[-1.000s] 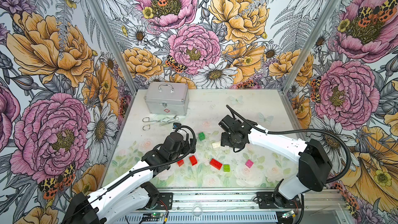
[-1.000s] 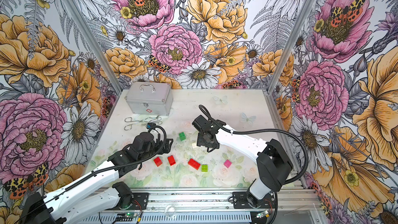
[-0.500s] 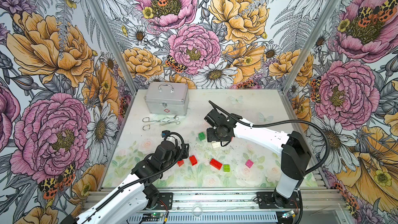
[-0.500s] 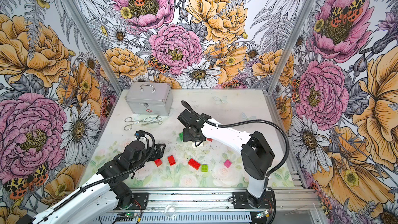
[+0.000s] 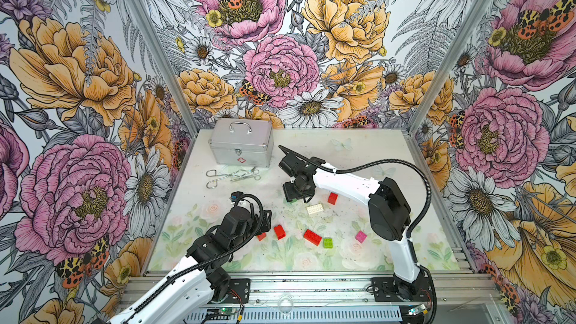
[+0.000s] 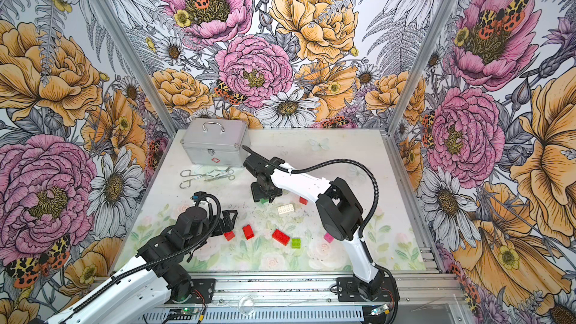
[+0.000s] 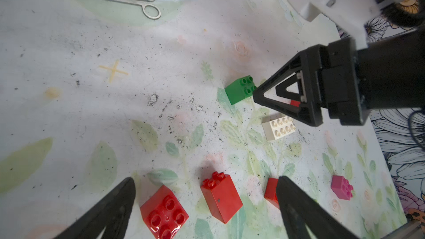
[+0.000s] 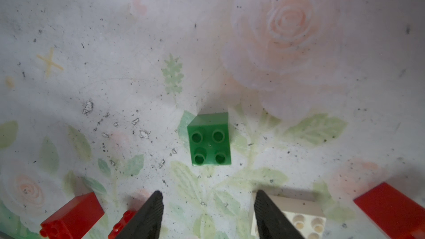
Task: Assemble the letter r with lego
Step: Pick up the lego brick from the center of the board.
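Dark green brick (image 8: 209, 141) clear only in wrist views; left fingers (image 7: 108, 212) and right fingers (image 8: 147, 219) apart, empty.

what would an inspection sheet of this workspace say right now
surface: floral mat, scuffed, dark specks
job's things: dark green brick, white brick, lime brick, pink brick, four red bricks; all loose, none joined
clutter: silver metal case; steel scissors and forceps near it
grippers: left tool open, empty, by red bricks; right tool open, empty, dark green brick just ahead
cables: black corrugated cable arcs over right arm; second cable loops above left tool
surroundings: floral walls, aluminium rail in front
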Controlling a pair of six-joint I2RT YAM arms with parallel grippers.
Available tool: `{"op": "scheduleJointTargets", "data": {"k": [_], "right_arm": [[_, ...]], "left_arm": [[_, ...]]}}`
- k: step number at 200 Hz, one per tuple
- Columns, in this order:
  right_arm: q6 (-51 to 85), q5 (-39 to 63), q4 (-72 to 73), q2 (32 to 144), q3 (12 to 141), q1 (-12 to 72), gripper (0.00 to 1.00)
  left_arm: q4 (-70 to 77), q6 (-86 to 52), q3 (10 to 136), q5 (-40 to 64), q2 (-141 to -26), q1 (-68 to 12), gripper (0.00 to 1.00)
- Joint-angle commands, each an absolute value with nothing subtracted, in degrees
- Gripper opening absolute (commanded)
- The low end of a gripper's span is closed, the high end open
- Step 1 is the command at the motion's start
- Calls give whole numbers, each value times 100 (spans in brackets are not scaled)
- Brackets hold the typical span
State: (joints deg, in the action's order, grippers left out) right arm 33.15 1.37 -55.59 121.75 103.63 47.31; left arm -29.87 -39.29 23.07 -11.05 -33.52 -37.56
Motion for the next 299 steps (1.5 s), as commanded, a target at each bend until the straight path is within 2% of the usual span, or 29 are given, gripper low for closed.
{"op": "scheduleJointTargets", "data": {"k": [1, 116, 165, 209, 273, 299], "right_arm": [[3067, 98, -5769, 12375, 10714, 4648, 65], [2987, 215, -5889, 12979, 11238, 4596, 58], [3023, 307, -5975, 13174, 11373, 4597, 49], [3036, 265, -6038, 13223, 11380, 4601, 46], [3089, 173, -6166, 13227, 11479, 4604, 23], [3259, -194, -6405, 12881, 11422, 4597, 22]], "left_arm": [[-3016, -3920, 2267, -1107, -3296, -3674, 97], [-2963, -3810, 2259, -1101, -3304, -3601, 98], [-2954, -3788, 2263, -1066, -3304, -3543, 99], [-2931, -3780, 2241, -1079, -3285, -3525, 99], [-2926, -3779, 2258, -1054, -3285, -3498, 99], [-2819, -3740, 2302, -969, -3366, -3463, 99]]}}
